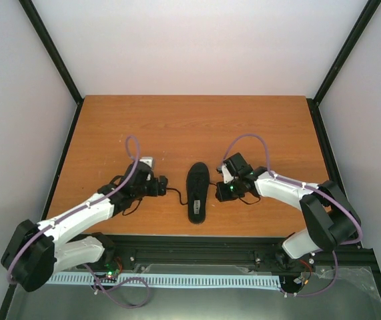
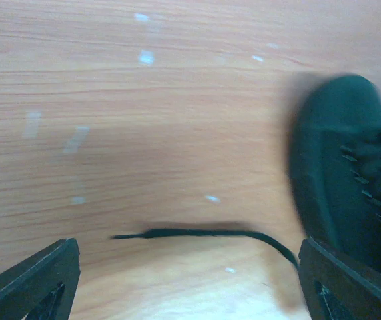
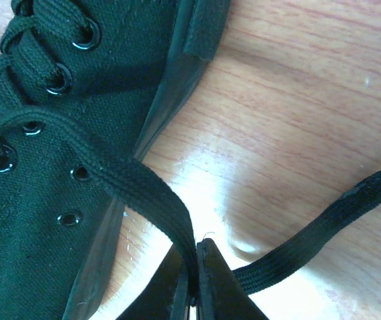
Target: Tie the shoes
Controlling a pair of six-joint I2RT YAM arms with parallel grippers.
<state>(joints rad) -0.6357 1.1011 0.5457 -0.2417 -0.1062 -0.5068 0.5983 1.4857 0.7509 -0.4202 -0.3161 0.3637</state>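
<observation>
A small all-black shoe (image 1: 197, 192) lies on the wooden table (image 1: 197, 127) between my two arms. In the left wrist view the shoe (image 2: 347, 180) is at the right, and one thin black lace (image 2: 203, 233) lies flat on the wood between the fingers. My left gripper (image 1: 163, 185) (image 2: 189, 248) is open and empty, just left of the shoe. My right gripper (image 1: 222, 190) (image 3: 193, 270) is shut on the other lace (image 3: 130, 183), which runs in a slack curve from the eyelets of the shoe (image 3: 50, 220) into the jaws. Its free end (image 3: 323, 227) trails off to the right.
A black frame rail (image 1: 203, 243) runs along the table's near edge by the arm bases. Black posts (image 1: 50, 50) stand at the far corners against white walls. A purple cable (image 1: 247, 139) loops above the right wrist.
</observation>
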